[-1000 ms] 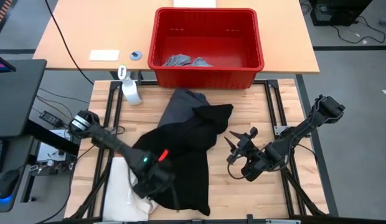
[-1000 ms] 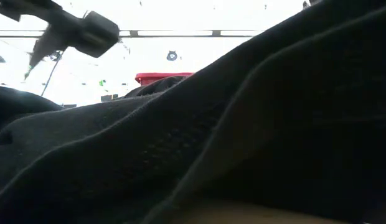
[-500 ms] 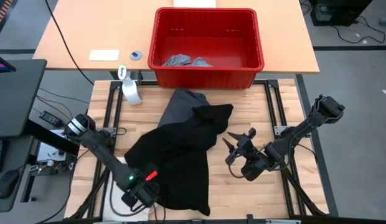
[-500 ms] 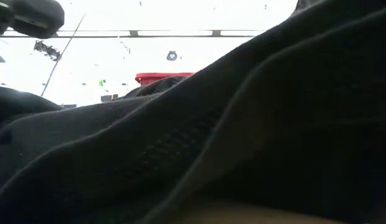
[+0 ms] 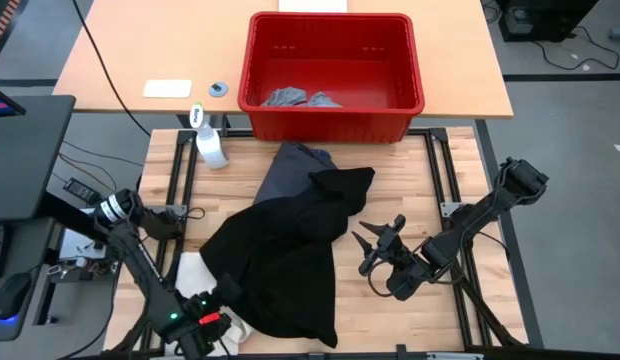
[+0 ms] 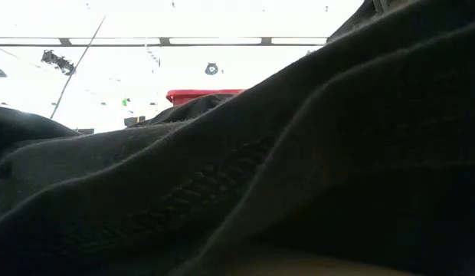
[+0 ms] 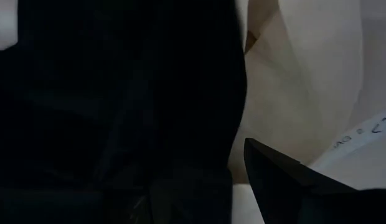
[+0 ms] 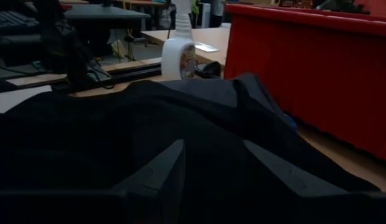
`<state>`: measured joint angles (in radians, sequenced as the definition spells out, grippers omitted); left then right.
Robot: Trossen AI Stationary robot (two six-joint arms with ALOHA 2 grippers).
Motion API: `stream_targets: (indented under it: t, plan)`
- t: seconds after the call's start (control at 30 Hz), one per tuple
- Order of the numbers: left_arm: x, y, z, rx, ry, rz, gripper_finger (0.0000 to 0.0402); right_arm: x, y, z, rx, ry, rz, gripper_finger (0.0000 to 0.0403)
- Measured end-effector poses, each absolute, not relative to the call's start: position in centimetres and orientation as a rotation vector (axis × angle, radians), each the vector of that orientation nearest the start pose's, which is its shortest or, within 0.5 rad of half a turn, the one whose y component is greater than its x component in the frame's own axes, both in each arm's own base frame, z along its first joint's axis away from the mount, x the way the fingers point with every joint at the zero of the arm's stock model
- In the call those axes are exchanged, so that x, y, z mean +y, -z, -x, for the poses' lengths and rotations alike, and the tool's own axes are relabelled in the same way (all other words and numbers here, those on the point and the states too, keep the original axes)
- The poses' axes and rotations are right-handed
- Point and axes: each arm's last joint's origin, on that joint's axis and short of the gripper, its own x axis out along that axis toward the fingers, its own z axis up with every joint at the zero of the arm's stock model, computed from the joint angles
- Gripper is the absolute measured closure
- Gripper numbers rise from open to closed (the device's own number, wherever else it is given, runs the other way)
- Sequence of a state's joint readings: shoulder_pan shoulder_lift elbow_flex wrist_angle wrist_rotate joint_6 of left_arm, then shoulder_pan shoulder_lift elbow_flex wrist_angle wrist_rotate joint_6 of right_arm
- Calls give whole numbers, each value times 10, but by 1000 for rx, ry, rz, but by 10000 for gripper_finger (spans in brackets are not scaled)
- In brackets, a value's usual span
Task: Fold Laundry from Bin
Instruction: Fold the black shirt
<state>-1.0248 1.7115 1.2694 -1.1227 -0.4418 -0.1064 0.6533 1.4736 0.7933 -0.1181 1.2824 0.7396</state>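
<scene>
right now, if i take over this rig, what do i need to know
Left gripper: low at the table's near-left edge, at the black garment's corner over a cream cloth; grip unclear.
Right gripper: open, empty, beside the garment's right edge.
Dark grey piece lies under it toward the red bin, which holds light grey pieces.
Nothing is folded yet; all of it remains.

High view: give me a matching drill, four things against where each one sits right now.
Things:
1. large black garment
2. rectangular red plastic bin
3. white spray bottle
4. small light grey pieces

Places:
A. inside the bin
B. far side, past the wooden tabletop
C. spread over the tabletop's middle
D. left of the bin, at the tabletop's far edge

Pairs: 1-C, 2-B, 3-D, 4-A
</scene>
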Motion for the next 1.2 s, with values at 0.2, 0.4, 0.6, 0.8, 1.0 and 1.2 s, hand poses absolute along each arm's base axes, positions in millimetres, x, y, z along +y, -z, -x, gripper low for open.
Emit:
stream_targets:
  t: [0.2,0.4,0.6,0.8,1.0,1.2]
  plan:
    - [-254,-219,-170,1192,391,-975,212,149,-206,-240,199,687,-28,241]
    - [-253,-219,-171,1192,400,-989,212,150,-206,-241,206,670,-34,241]
    - [-253,-219,-170,1202,417,-987,212,150,-206,-241,208,668,-34,241]
    - [-251,-208,-169,1223,414,-1027,212,150,-206,-241,207,668,-35,241]
    - [-245,-193,-168,1226,348,-1112,227,150,-206,-241,208,667,-34,241]
    - [-251,-203,-172,1181,321,-1084,286,150,-206,-241,207,665,-40,241]
